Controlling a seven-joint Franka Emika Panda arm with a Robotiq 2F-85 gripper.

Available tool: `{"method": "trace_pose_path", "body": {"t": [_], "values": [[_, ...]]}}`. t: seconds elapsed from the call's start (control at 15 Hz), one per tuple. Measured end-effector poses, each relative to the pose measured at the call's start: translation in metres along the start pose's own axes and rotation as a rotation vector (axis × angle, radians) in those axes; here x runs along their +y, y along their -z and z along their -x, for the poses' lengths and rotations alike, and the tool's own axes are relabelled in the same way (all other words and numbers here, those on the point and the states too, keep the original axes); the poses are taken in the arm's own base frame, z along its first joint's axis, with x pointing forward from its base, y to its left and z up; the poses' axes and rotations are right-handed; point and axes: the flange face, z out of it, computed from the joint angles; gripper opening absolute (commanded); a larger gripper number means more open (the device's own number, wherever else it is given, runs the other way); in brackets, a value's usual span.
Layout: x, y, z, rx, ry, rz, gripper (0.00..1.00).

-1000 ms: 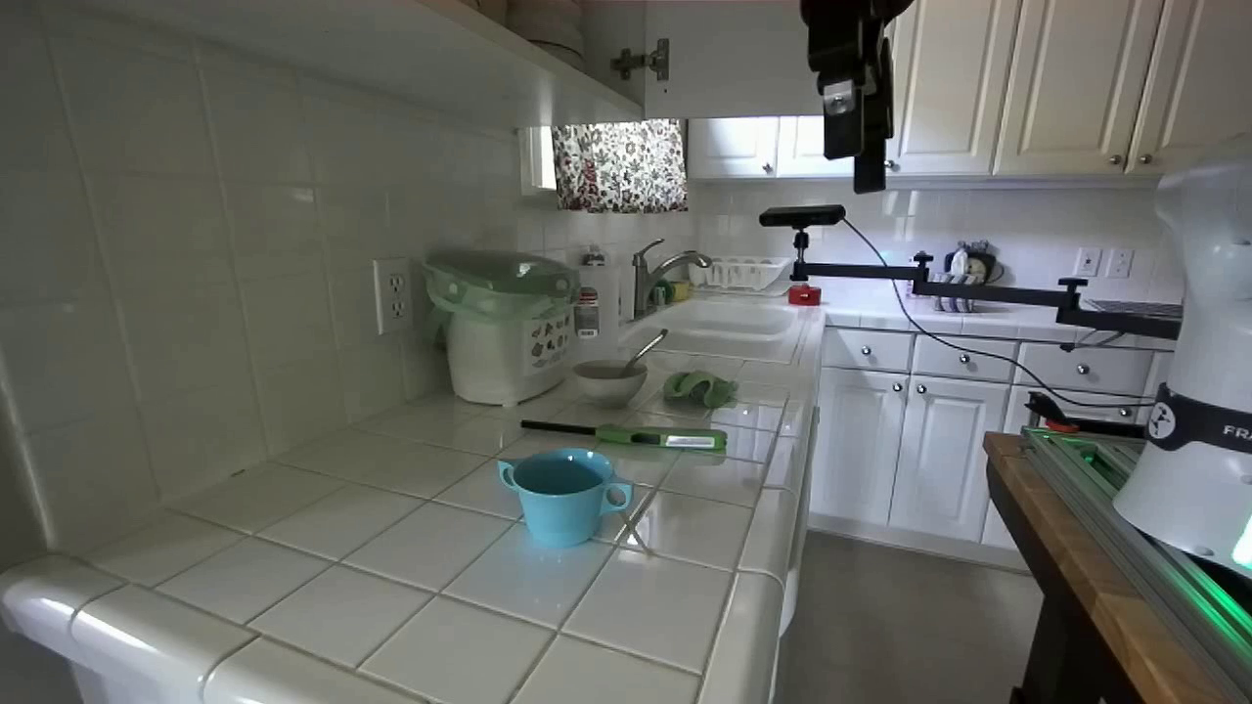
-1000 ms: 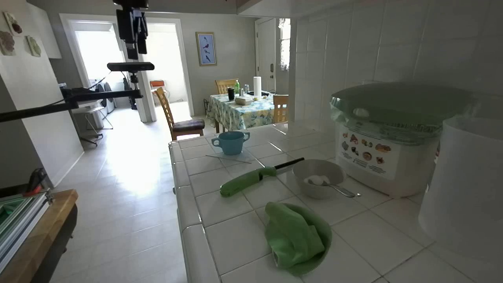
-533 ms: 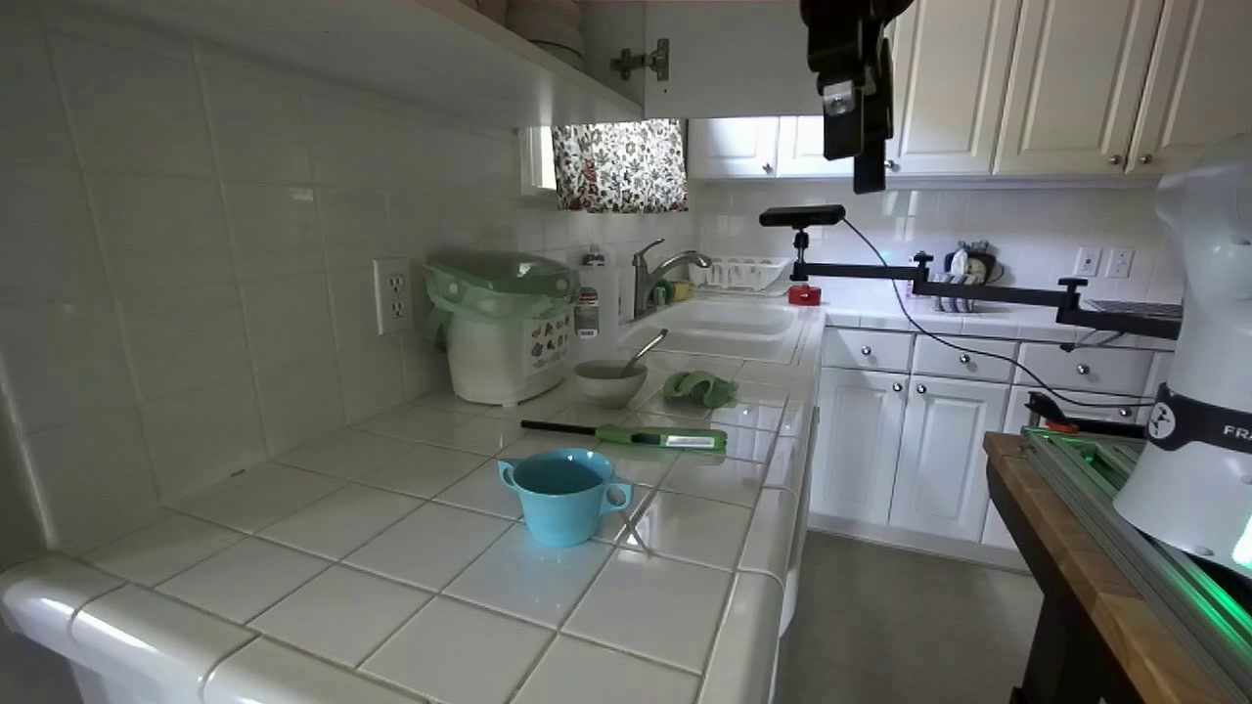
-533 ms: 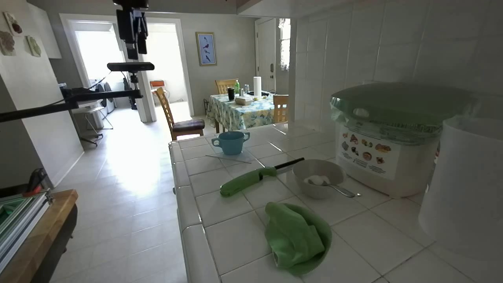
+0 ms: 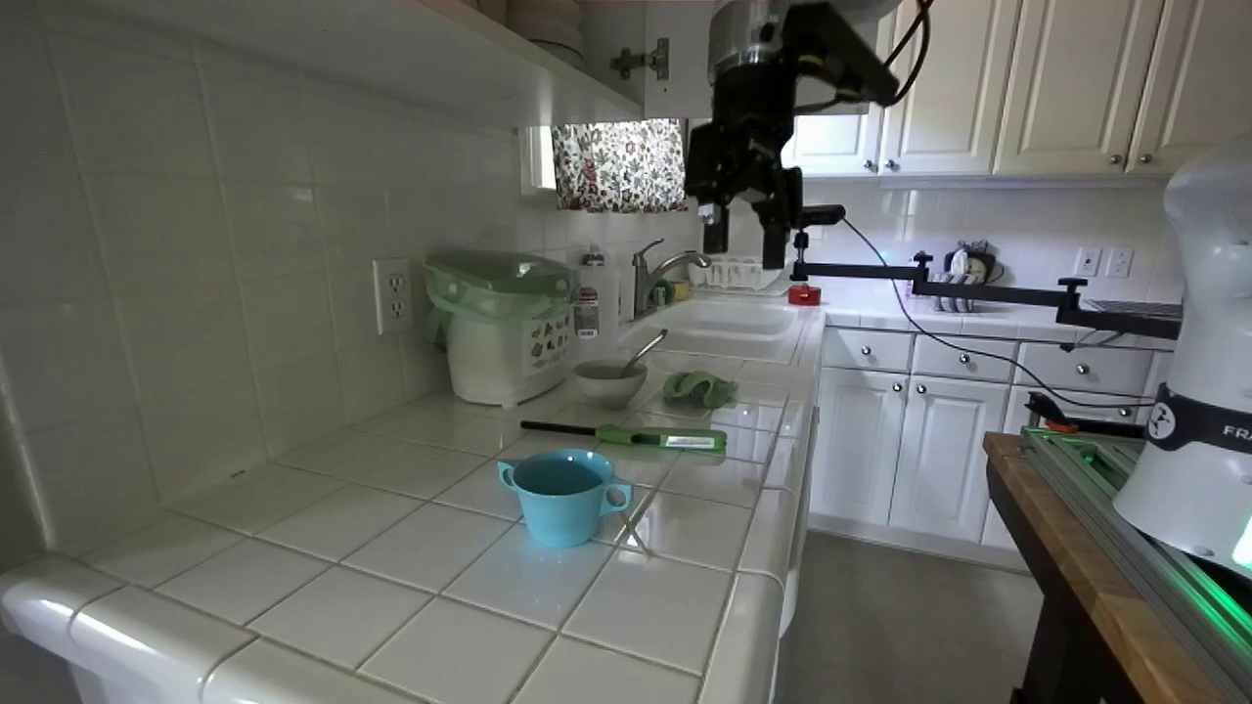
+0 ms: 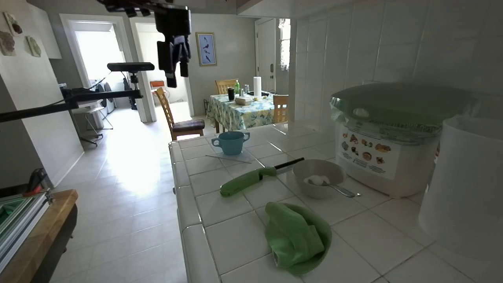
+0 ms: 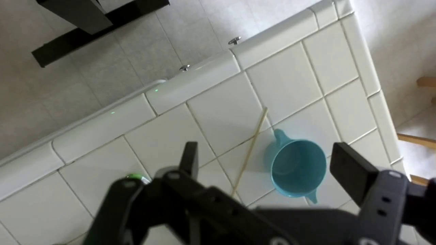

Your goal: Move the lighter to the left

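Claw [image 5: 745, 243] spread wide, empty; lighter [image 5: 631, 435] on counter [image 5: 450, 631], apparently mostly hidden from wrist view

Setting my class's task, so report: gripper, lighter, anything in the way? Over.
Gripper open, nothing held. Lighter lying on tiled counter. Blue cup near lighter, possibly in the way.

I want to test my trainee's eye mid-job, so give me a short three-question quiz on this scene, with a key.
1. Which is nearer the black tip of the lighter: the bowl or the blue cup?
2. True or false: the jaws are shut on the lighter.
3. In the wrist view, which of these shows between the jaws? A) bowl; B) lighter; C) blue cup.

Key: 1. The bowl. 2. False; the jaws stand apart and the lighter lies on the counter. 3. C.
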Motion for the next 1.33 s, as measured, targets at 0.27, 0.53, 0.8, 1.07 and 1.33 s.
{"method": "trace_pose_path", "body": {"t": [0.27, 0.53, 0.8, 1.07, 1.33], "values": [[0.023, -0.034, -0.046, 0.028, -0.054, -0.015, 1.0], [0.031, -0.063, -0.066, 0.038, -0.045, 0.029, 1.0], [0.05, -0.092, -0.08, 0.05, 0.053, 0.191, 1.0], [0.066, -0.092, -0.097, 0.107, 0.045, 0.216, 1.0], [0.063, -0.092, -0.097, 0.109, 0.049, 0.215, 1.0]]}}
